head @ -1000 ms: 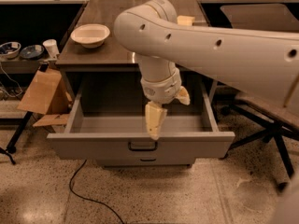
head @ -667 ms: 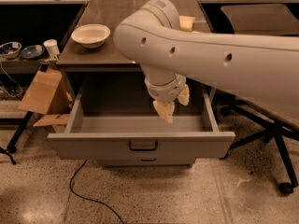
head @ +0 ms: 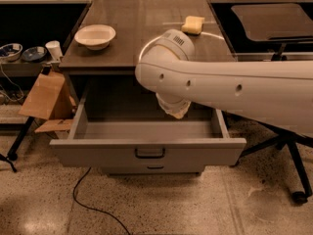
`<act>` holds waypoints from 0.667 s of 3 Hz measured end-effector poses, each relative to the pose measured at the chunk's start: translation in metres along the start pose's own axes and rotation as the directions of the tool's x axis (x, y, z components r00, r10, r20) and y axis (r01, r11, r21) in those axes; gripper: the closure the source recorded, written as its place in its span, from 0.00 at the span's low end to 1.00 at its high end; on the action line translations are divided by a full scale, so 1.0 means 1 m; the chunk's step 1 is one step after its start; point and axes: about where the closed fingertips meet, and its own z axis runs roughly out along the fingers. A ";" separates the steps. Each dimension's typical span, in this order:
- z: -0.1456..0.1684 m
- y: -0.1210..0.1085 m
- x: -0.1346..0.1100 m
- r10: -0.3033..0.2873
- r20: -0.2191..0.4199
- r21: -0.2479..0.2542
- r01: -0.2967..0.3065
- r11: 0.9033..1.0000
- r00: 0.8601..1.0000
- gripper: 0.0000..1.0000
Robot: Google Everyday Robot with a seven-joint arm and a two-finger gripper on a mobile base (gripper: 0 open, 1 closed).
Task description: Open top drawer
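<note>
Change: since a second ago the arm (head: pixel 234 89) has swung down and away from the camera. The pincer (head: pixel 176 112), which then hung down into the drawer, now sits lower, tucked beneath the arm's big rounded joint.
Floor: speckled stone, with a black cable (head: pixel 74 196) curling across it at lower left.
Top drawer (head: pixel 98 154): pulled well out toward the camera, its plain grey front nearest and its deep grey inside showing.
Handle (head: pixel 149 152): a small black loop at the centre of that front, well apart from the pincer.
Lower drawer (head: pixel 154 169): a narrower grey front just beneath, mostly hidden under the open one.
Pincer: over the back half of the open drawer, above its floor. Only a cream-coloured tip shows below the arm, so how far open it is, or whether it has hold of anything, cannot be told.
Cardboard (head: pixel 46 97): brown flaps leaning beside the drawer's left wall.
Surface (head: pixel 142 43): a dark top above the drawer. A white bowl (head: pixel 95 35) stands on its left part and a yellow sponge (head: pixel 192 24) lies farther back to the right, the two well apart.
Left shelf: two small bowls (head: pixel 10 51) and a white cup (head: pixel 54 49).
Chair (head: pixel 274 21): black, at far right.
</note>
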 end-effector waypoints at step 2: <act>0.033 0.017 -0.030 0.014 0.174 -0.025 -0.010 1.000 0.985 1.00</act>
